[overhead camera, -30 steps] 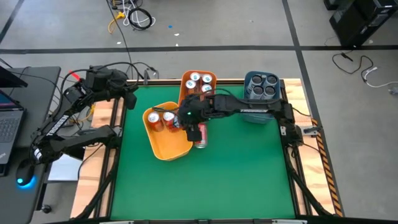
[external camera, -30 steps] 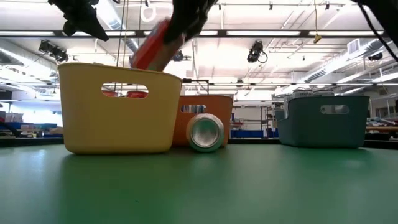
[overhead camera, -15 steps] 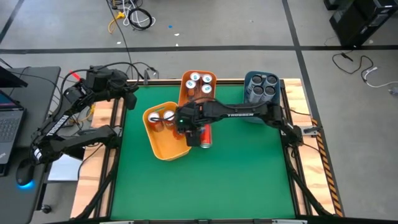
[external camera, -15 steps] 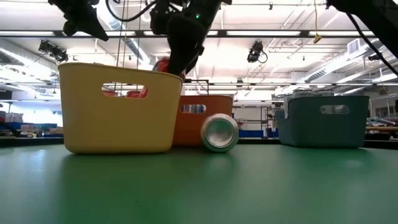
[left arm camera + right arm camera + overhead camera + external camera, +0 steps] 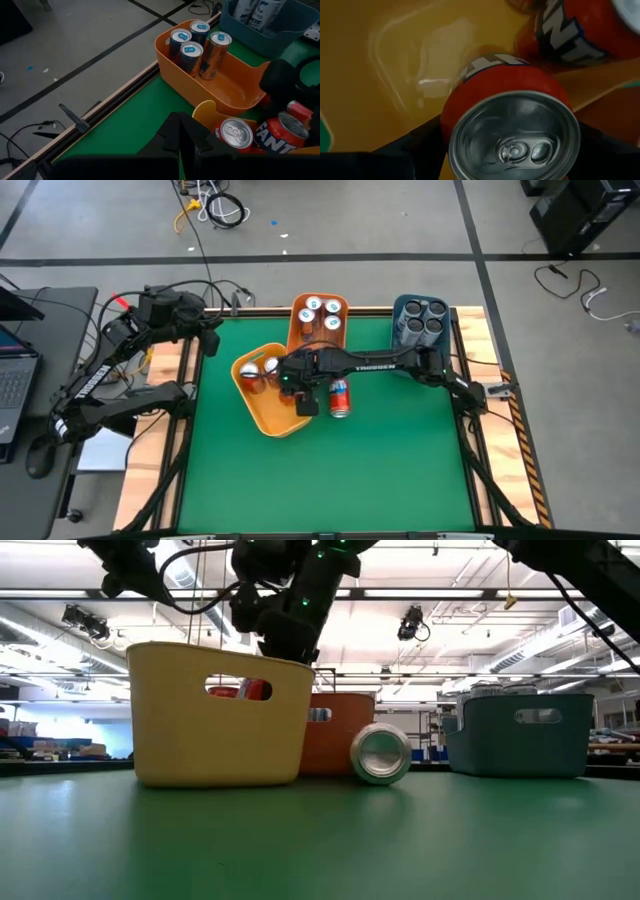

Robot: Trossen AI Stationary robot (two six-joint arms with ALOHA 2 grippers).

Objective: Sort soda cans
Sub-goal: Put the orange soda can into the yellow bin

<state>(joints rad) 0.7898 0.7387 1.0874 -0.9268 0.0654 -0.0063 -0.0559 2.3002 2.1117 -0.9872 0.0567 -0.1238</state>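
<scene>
My right gripper (image 5: 298,385) reaches down into the yellow bin (image 5: 262,408), opening around a red soda can (image 5: 510,100). Two more red cans (image 5: 255,368) stand in that bin. Another red can (image 5: 340,398) lies on its side on the green table, just right of the bin. Dark grey cans (image 5: 320,315) stand in the orange bin (image 5: 300,340). White cans (image 5: 420,320) stand in the blue bin (image 5: 400,365). My left gripper (image 5: 205,335) waits shut above the table's far left corner. My right gripper is letting go of the red can's round wall (image 5: 451,120) between its two fingers, just below the silver top (image 5: 515,135). The fingers come steeply from above. The can stands tilted, top up, its lower end inside the yellow bin; whether it rests on the bin's floor stays hidden.
The orange bin stands right behind the yellow bin, and the blue bin is at the far right. The near half of the green table (image 5: 330,480) is bare. Wooden rails (image 5: 180,440) run along both sides.
My right gripper has sunk with the red can from above the yellow bin's rim down into the bin, tipping steeper. The yellow bin has slid a little toward the table's right edge, and the lying red can has rolled rightward beside it.
</scene>
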